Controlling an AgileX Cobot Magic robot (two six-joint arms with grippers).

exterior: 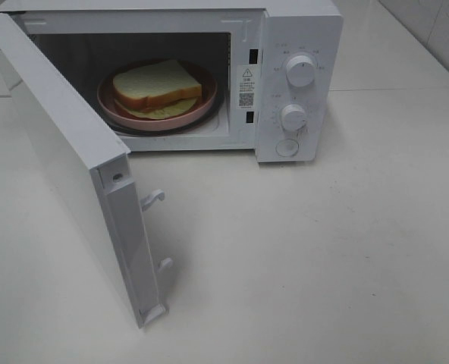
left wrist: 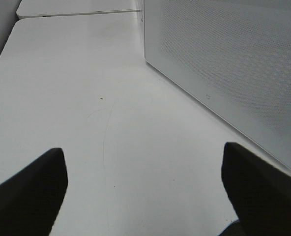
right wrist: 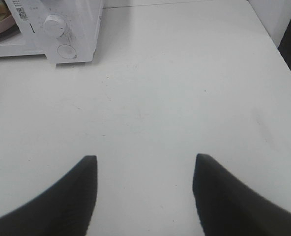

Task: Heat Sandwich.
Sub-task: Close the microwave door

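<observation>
We look down on a white table [exterior: 338, 258], with a tiled wall [exterior: 437, 26] at its far right corner. A white microwave [exterior: 300, 26] stands at the back of the table. Its door [exterior: 58, 144] is swung wide toward us on the left. Two latch hooks [exterior: 153, 199] stick out of the door's free edge. Inside the oven we see a round pink plate [exterior: 164, 121] on the floor of the cavity. The sandwich [exterior: 155, 82] lies on that plate, white top slice facing up, brown crust along the near edge, and a paler slice showing under it. On the panel to the right of the cavity sit an upper knob [exterior: 301, 70], a lower knob [exterior: 293, 117] and, beneath them, a round button [exterior: 287, 148].

Our left gripper [left wrist: 143, 150] hangs over bare table near the door's outer face, whose dotted mesh fills much of the left wrist view. Its dark fingers [left wrist: 32, 191] stand wide apart with nothing between them. Our right gripper [right wrist: 144, 157] is over bare table in front of the microwave and off to its right, well apart from it. Its fingers are also parted and hold nothing. From that wrist we catch the lower knob, the button and an edge of the plate with a corner of the sandwich on it.
</observation>
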